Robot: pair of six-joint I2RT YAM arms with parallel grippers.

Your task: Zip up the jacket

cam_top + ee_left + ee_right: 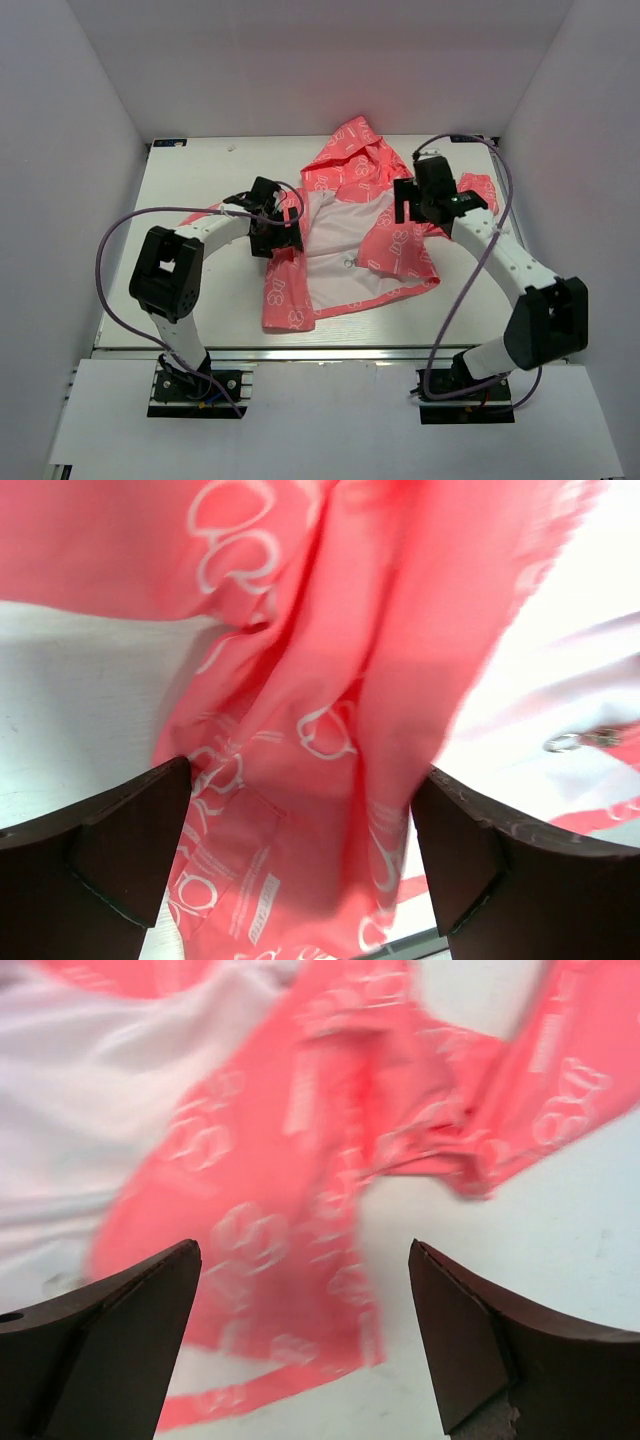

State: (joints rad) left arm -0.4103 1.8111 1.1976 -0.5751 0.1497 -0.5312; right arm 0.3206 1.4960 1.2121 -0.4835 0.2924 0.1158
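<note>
I am watching the small coral-pink hooded jacket with white outline print (400, 245), which is lying open on the flat white table (200, 300). Its hood (355, 140) is pointing to the far side and its white lining (335, 245) is facing up in the middle. The left gripper (272, 228) is hovering over the jacket's left front edge. In its wrist view, its dark fingers (120, 850) are standing wide apart, with pink cloth lying below and between them; I cannot tell whether they are touching it. A small metal piece (575, 742) is sitting on the lining to the right of that cloth. The right gripper (418, 210) is hanging over the right front panel, its jaws also spread wide and gripping nothing, with pink cloth and bare table showing beneath them.
</note>
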